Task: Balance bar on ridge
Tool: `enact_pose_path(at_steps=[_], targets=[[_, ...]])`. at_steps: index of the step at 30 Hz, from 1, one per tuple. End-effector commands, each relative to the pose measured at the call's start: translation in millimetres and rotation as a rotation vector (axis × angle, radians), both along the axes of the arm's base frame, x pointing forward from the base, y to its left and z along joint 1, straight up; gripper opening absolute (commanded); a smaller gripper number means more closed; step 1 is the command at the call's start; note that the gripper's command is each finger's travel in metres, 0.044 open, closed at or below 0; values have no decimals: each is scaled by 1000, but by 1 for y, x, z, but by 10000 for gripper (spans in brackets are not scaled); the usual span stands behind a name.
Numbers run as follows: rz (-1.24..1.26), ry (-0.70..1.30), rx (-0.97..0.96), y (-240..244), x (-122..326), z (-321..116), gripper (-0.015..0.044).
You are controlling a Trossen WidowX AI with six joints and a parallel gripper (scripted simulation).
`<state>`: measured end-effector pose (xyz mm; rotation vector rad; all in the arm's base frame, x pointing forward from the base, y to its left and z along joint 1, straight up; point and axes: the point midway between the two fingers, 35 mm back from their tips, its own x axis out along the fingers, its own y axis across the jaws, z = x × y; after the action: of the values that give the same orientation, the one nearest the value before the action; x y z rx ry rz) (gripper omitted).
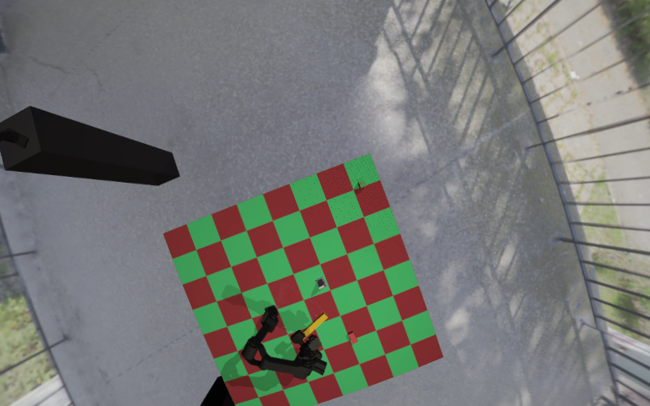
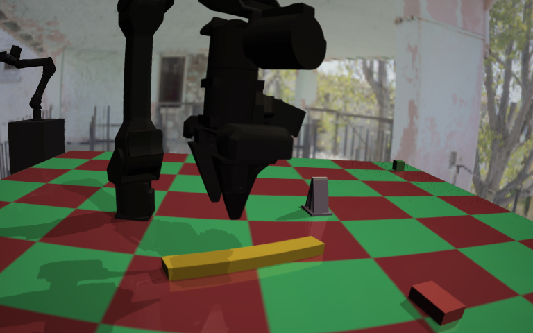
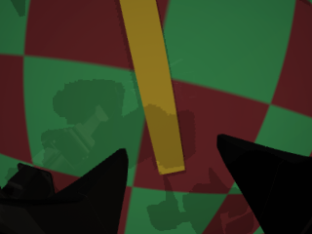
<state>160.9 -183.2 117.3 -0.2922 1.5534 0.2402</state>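
One long yellow bar (image 2: 243, 257) is lying flat on the checkered desk (image 2: 393, 235), well apart from the grey ridge (image 2: 317, 196) on which it is meant to balance. Taking the ridge as landmark, the bar is resting on the camera side of it in the exterior view, its right end nearest the ridge and its left end reaching away toward the arm. The pincer (image 3: 175, 189) is hanging above the desk with its jaws spread and nothing between them; in the wrist view the two dark fingers are framing the near end of the bar rather than its middle. The reading suggested is that the pincer is lining up for a pick, and a grip nearer the bar's centre would probably serve a level rest better.

The bar is showing as a straight, square-edged beam with smooth, evenly coloured faces. The ridge is standing upright as a narrow wedge on a small flat foot, tapering to a slim top that is offering little bearing surface. A red block (image 2: 436, 301), low and brick-shaped, is lying farther from the ridge toward the camera and to the right; a small dark green cube (image 2: 398, 164) is sitting beyond the ridge near the desk's far edge. The desk surface is appearing glossy, faintly mirroring the bar.
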Motion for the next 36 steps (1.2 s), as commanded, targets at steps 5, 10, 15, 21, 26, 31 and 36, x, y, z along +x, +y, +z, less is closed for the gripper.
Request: enact_pose_path(at_steps=[5, 10, 15, 21, 26, 31, 36], targets=[[61, -9, 13, 4, 3, 0, 315], [61, -9, 13, 3, 4, -17, 315], [61, -9, 13, 3, 4, -44, 315], [61, -9, 13, 3, 3, -46, 315], [61, -9, 13, 3, 4, -51, 315], [61, -9, 13, 3, 4, -59, 315], [61, -9, 13, 3, 4, -67, 315]])
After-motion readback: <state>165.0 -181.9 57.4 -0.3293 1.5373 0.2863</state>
